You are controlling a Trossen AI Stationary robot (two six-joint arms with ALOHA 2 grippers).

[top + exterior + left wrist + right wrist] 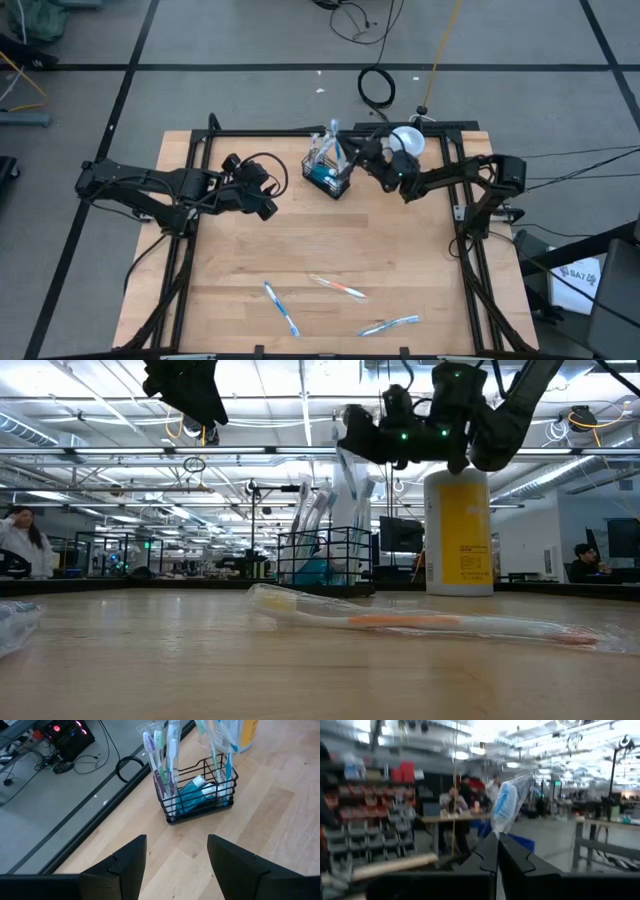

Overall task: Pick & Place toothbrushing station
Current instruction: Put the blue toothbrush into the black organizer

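The small black rectangular wire-mesh basket [330, 176] is found at the far middle of the light wooden table [330, 250], just beside the tall yellow cup with a white lid [408, 141]. The right gripper [350, 152] is held above the basket with its fingers pressed together, pinching a clear-wrapped toothbrush [506, 805] upright. The left gripper [266, 208] is parked near the basket's other side, fingers spread and holding nothing. A risk is judged: the basket already appears crowded, so a descending brush may be caught on packets or rim and the light basket tipped or shoved; the slippery wrapper may also slide in the pinch. Counted: one basket, one yellow cup, two blue tubes [192, 795] lying inside, three wrapped toothbrushes [338, 287] loose on the near table, one in the grip; those standing in the basket cannot be counted reliably
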